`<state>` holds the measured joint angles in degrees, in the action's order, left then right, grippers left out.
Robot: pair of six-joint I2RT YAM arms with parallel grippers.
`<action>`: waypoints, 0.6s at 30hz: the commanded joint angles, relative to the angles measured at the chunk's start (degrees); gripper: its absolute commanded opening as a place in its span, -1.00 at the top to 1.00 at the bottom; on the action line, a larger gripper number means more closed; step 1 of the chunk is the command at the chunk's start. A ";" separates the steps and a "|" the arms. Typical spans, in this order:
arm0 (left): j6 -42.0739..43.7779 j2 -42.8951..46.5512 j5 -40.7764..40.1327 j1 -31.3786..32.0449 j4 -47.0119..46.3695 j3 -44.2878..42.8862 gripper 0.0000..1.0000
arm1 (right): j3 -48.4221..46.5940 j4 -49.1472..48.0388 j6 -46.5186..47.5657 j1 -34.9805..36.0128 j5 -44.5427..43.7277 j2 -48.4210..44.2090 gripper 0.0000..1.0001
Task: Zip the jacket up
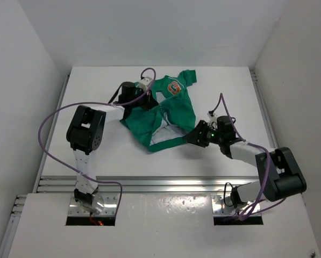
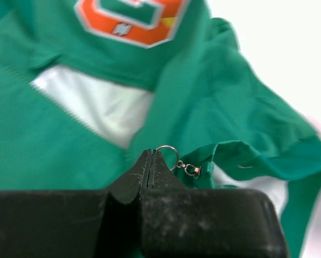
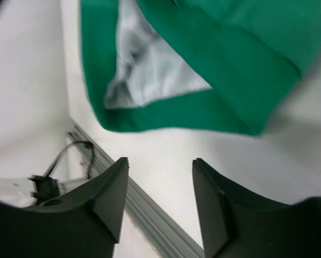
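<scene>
The green jacket (image 1: pixel 168 110) lies crumpled and open on the white table, its orange "G" (image 1: pixel 174 87) at the far end and pale grey lining (image 1: pixel 163 134) showing. My left gripper (image 1: pixel 148 101) lies on the jacket's left side. In the left wrist view it (image 2: pixel 150 156) is shut, its tips pinching the small metal ring of the zipper pull (image 2: pixel 175 152), which hangs from a green fabric edge (image 2: pixel 241 153). My right gripper (image 1: pixel 197 136) is open and empty just off the jacket's near right hem. In the right wrist view it (image 3: pixel 160 164) is above bare table, below the hem (image 3: pixel 203 110).
An aluminium rail (image 1: pixel 165 185) runs along the table's near edge and shows in the right wrist view (image 3: pixel 149 215). White walls enclose the table on three sides. Purple cables (image 1: pixel 47 134) loop off both arms.
</scene>
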<state>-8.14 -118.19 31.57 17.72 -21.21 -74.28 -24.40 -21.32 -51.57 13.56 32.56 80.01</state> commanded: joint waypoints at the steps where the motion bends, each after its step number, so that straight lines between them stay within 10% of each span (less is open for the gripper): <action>1: -2.84 2.17 8.23 1.09 -5.68 1.59 1.00 | -5.64 -8.11 -4.32 -0.29 1.81 1.99 -0.04; 10: 5.40 12.01 17.11 6.81 -4.02 10.73 1.00 | -11.54 -8.57 -15.75 1.81 -1.35 6.21 -0.35; 18: 7.79 14.13 17.12 8.12 -3.40 13.90 1.00 | -13.30 -6.89 -26.20 4.46 -2.15 11.48 0.07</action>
<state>-2.48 -106.37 46.70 25.93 -23.40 -60.84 -35.62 -27.79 -71.94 17.45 31.05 90.15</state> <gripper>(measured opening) 0.007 0.469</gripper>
